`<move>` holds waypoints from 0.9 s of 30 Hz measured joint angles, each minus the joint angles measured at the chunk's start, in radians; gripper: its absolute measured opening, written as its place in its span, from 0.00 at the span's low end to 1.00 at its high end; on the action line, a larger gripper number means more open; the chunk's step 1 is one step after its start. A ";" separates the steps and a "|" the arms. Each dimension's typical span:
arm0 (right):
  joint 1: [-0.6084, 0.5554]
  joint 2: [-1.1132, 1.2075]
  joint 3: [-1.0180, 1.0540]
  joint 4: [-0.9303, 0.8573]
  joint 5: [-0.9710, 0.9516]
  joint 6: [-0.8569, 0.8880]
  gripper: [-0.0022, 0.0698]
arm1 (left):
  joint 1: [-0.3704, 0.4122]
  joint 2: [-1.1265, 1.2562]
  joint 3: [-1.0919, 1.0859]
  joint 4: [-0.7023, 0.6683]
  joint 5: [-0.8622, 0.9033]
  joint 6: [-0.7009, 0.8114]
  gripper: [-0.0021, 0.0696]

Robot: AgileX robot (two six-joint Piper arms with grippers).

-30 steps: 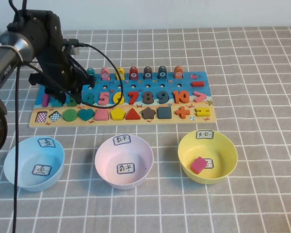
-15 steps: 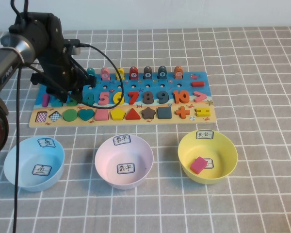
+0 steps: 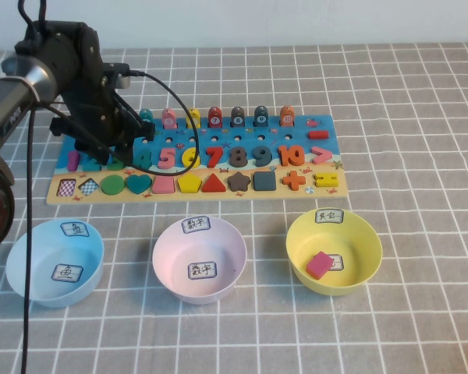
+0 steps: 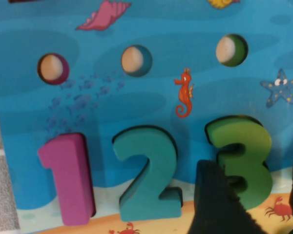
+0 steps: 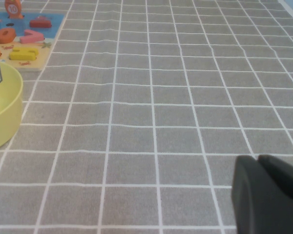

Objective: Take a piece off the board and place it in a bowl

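The green numeral 3 [image 4: 240, 156] sits in its slot on the blue board [image 4: 136, 97], beside the teal 2 [image 4: 149, 173] and the magenta 1 [image 4: 68, 178]. My left gripper [image 4: 256, 197] is low over the 3 and open. One dark finger [image 4: 217, 204] overlaps the 3's lower left, and the other is at the picture's edge, apart from the 3. In the high view the left gripper [image 3: 109, 149] covers the board's [image 3: 312, 128] left end and hides the 3. The pink bowl [image 3: 162, 261] stands in front of the board, empty. My right gripper [image 5: 263, 168] is shut over bare cloth.
A light blue bowl [image 3: 19, 261] stands at the front left. A yellow bowl [image 3: 296, 241] at the front right holds a pink square piece [image 3: 320, 265]. The left arm's cable [image 3: 183, 117] loops over the board. A grey checked cloth [image 3: 405, 156] covers the table.
My left arm has shifted slightly to the right over the board's left end, then held still. The pieces and bowls have not moved.
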 joint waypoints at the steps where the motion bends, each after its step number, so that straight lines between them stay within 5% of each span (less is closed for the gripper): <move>1: 0.000 0.000 0.000 0.000 0.000 0.000 0.00 | 0.000 0.000 0.000 0.000 0.000 0.000 0.44; 19: 0.000 0.000 0.000 0.000 0.000 0.000 0.00 | 0.000 0.000 0.000 0.000 -0.004 0.002 0.44; 27: 0.000 0.000 0.000 0.000 0.000 0.000 0.00 | 0.000 0.000 0.000 0.000 0.003 0.004 0.36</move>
